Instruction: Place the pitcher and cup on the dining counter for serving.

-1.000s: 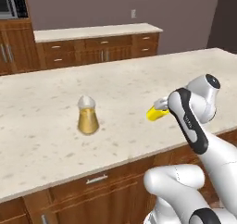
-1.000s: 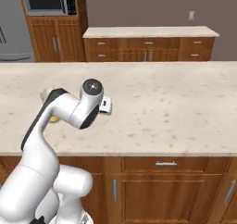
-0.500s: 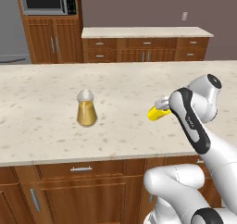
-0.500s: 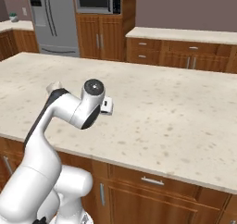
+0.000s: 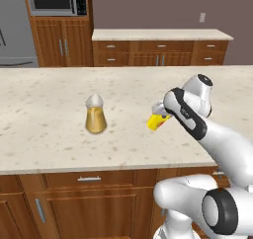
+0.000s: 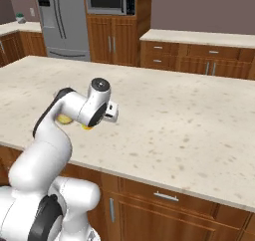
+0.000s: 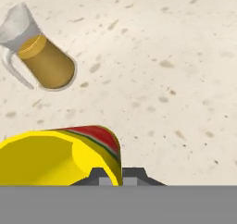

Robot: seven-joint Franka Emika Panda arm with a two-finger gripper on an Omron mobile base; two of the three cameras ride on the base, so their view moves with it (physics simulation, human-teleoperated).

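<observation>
Yellow cup [image 7: 55, 156] pinched in claw [image 7: 111, 174], tilted

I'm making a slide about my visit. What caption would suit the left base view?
Robot arm's gripper holds the yellow cup tilted above the dining counter, right of the standing pitcher.

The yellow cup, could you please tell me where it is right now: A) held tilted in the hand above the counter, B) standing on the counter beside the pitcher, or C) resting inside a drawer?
A: the cup hangs tilted in the hand above the counter, apart from the pitcher.
</observation>
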